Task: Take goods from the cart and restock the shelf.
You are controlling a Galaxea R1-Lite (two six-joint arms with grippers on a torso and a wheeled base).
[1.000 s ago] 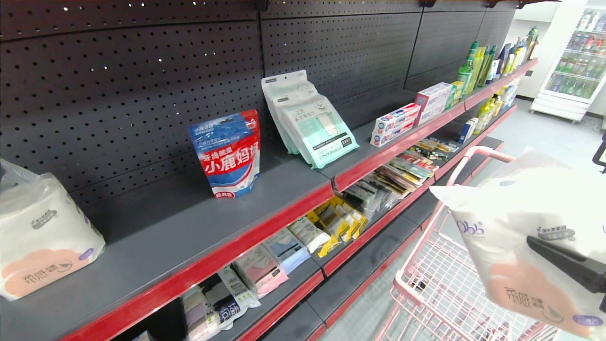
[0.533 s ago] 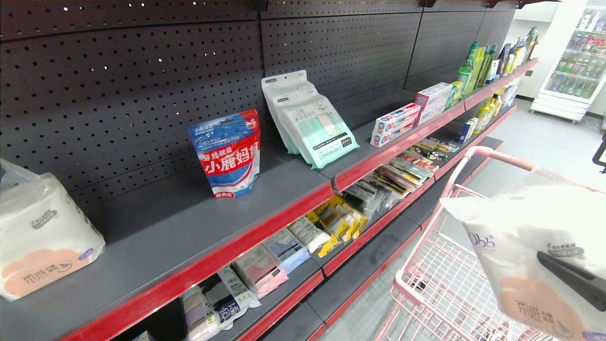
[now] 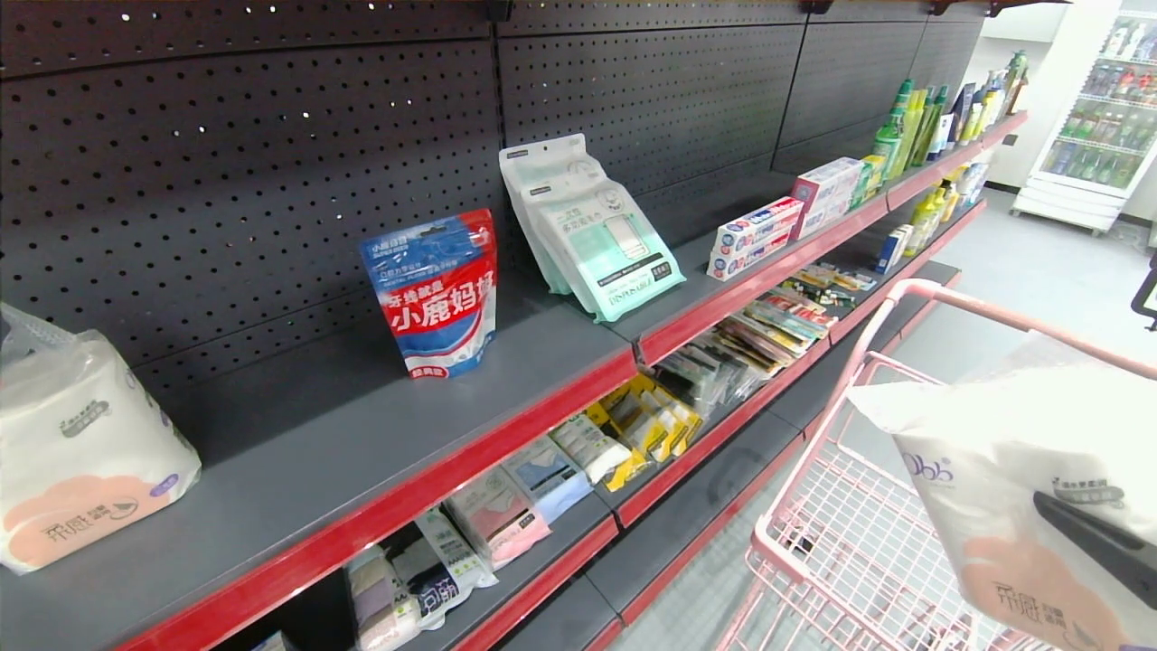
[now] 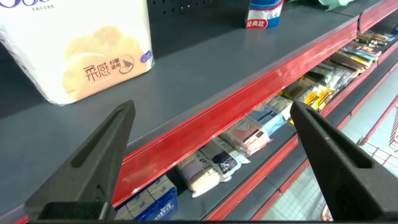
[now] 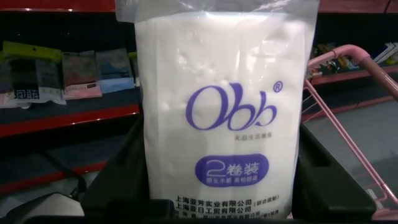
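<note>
1. While the right gripper (image 5: 217, 162) is clamped on a tissue pack (image 3: 1021, 488), you're mid-transfer. The pack hangs at the lower right of the head frame, above the pink cart (image 3: 994, 312), and is not yet on the shelf (image 3: 362, 452).
2. The right wrist view confirms the grip: one finger on each side of the pack, with the soft plastic wrap pinched between them.
3. The left gripper (image 4: 212, 111) has its jaws spread wide and carries nothing. It sits out in front of the shelf's red front edge, near the shelved pack (image 3: 81, 452).
4. Done so far, as I judge it: that one matching pack stands on the top shelf at the far left of the head frame.
5. What's left for this item is to carry the held pack leftward across the frame and set it down. The bare stretch between the shelved pack and the blue-and-red pouch (image 3: 438, 294) at centre-left looks like the obvious slot.
6. Cart stock: I can't tell. You see bare wire mesh at lower centre-right, but the held pack hides the rest of the basket.
7. Overall this is roughly the middle of the job at best: one pack placed, one in hand, an unknown number to go.
8. Watch the mint pouches (image 3: 592, 231) leaning at upper centre and keep your path clear of them.
</note>
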